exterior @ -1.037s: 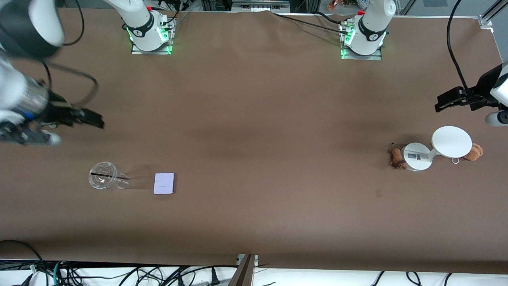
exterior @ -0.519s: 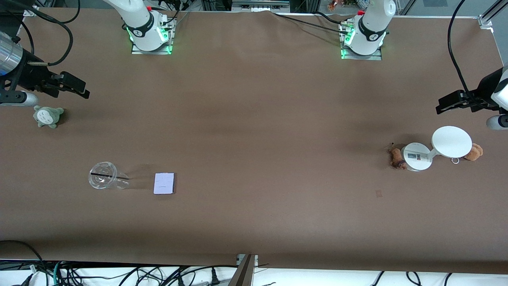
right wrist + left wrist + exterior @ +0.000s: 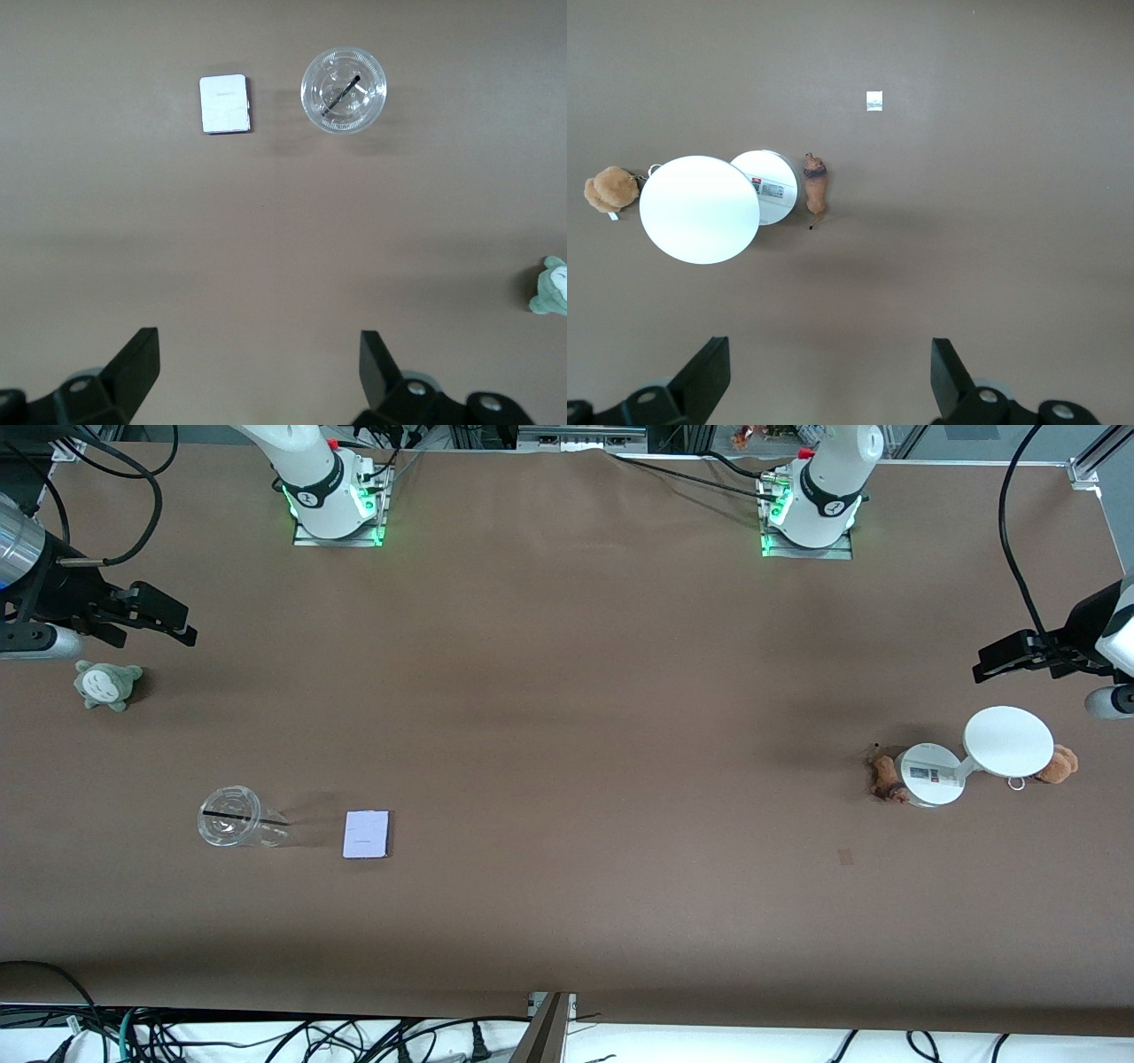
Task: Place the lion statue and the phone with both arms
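The lion statue [image 3: 884, 778], a tiny reddish-brown figurine, lies on the table against a small white disc [image 3: 930, 774] at the left arm's end; it also shows in the left wrist view [image 3: 815, 183]. The phone [image 3: 366, 833], a flat pale rectangle, lies at the right arm's end beside a clear cup, and shows in the right wrist view [image 3: 224, 104]. My left gripper [image 3: 985, 662] [image 3: 830, 381] is open and empty, up over bare table near the white discs. My right gripper [image 3: 177, 622] [image 3: 257, 372] is open and empty, up near the grey-green plush.
A clear plastic cup [image 3: 230, 816] with a dark straw stands beside the phone. A grey-green plush [image 3: 106, 684] lies near the table's edge. A larger white disc [image 3: 1008, 740] joins the small one, and an orange-brown plush bear [image 3: 1059, 763] lies beside it.
My right arm has swung back toward the robots' side of the table, uncovering the grey-green plush, then nearly stopped. My left gripper has drifted slightly. Both stay open.
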